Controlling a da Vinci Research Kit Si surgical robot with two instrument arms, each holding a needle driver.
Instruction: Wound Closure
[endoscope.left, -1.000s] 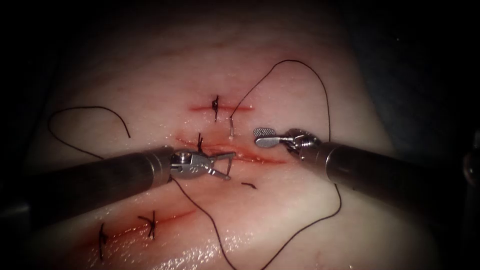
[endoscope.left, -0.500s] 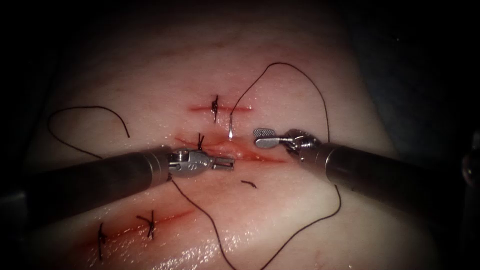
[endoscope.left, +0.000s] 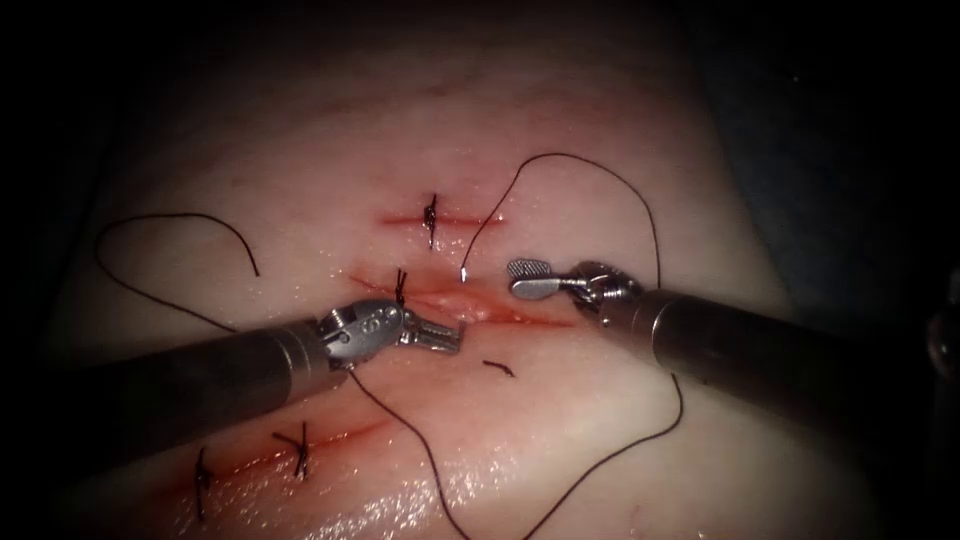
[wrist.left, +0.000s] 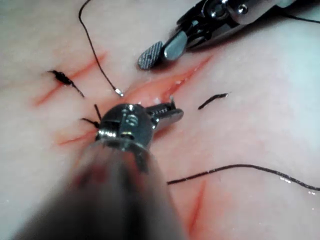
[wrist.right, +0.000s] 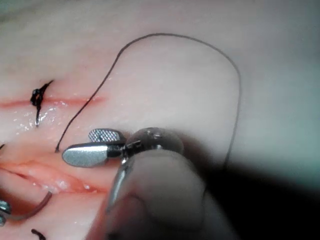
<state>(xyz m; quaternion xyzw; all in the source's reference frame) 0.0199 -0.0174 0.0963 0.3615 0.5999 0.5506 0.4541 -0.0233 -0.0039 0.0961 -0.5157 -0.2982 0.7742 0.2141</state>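
While the left tool is clamping its jaws shut on the needle near one end at the cut, the right tool is hovering beside that cut, jaws parted and empty. The needle's curve is sitting in the tissue, so rolling along that curve looks gentler than tugging straight.

needle: most of its curve buried in the tissue, point unseen | left tool: what the jaw tips hold too small to tell | thread: runs off the endoscope view's lower edge | left shaft: blurred in left wrist view
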